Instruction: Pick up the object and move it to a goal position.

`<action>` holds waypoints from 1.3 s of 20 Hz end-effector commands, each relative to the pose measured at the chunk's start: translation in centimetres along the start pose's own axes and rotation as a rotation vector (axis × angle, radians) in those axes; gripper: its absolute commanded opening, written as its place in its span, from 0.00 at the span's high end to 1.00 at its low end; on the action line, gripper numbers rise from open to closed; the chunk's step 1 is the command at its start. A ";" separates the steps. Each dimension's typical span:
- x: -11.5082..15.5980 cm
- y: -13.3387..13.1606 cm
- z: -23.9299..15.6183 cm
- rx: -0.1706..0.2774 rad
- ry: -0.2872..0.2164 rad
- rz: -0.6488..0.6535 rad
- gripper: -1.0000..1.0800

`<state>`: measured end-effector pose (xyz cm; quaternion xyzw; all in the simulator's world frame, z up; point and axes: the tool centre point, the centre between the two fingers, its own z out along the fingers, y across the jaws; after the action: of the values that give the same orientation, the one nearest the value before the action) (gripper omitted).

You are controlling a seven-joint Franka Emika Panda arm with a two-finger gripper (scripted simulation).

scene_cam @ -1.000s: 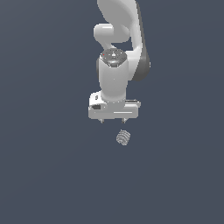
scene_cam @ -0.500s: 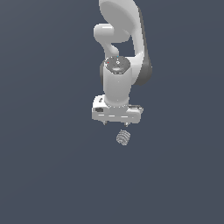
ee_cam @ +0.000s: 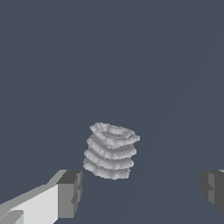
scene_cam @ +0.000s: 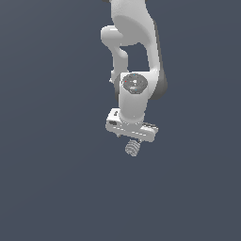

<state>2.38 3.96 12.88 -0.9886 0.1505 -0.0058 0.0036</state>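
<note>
lowered since before, hand [ee_cam: 141, 192] spread wide around object [ee_cam: 110, 150].

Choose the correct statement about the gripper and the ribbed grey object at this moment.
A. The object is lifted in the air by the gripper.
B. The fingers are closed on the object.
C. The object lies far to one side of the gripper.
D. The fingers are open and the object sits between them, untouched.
D. In the wrist view the ribbed grey object sits in the gap of the gripper, with clear space to each of the fingers.
</note>
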 end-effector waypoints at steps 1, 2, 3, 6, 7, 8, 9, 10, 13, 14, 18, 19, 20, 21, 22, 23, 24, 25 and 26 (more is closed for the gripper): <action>-0.1 -0.6 0.9 -0.002 -0.003 0.055 0.04; -0.1 -0.8 1.2 -0.003 -0.003 0.074 0.04; -0.2 -1.0 1.6 -0.003 -0.004 0.092 0.04; -0.3 -1.4 2.4 -0.005 -0.006 0.139 0.04; -0.4 -1.6 2.6 -0.006 -0.007 0.153 0.04; -0.4 -1.7 2.8 -0.007 -0.007 0.165 0.04; -0.4 -1.8 3.0 -0.007 -0.008 0.176 0.04; -0.5 -1.9 3.2 -0.008 -0.008 0.186 0.04; -0.5 -2.1 3.5 -0.009 -0.009 0.209 0.04; -0.5 -2.2 3.6 -0.009 -0.009 0.214 0.04; -0.6 -2.3 3.8 -0.010 -0.009 0.223 0.04; -0.6 -2.3 3.8 -0.010 -0.010 0.219 0.04; -0.6 -2.3 3.8 -0.010 -0.010 0.219 0.04; -0.6 -2.3 3.9 -0.010 -0.010 0.219 0.04; -0.6 -2.3 4.1 -0.010 -0.010 0.219 0.04; -0.6 -2.3 4.4 -0.010 -0.010 0.220 0.04; -0.6 -2.3 4.8 -0.010 -0.010 0.220 0.04; -0.6 -2.2 5.2 -0.010 -0.010 0.220 0.04; -0.7 -2.3 5.7 -0.010 -0.010 0.220 0.04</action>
<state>2.57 6.33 7.88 -0.9661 0.2582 -0.0006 0.0003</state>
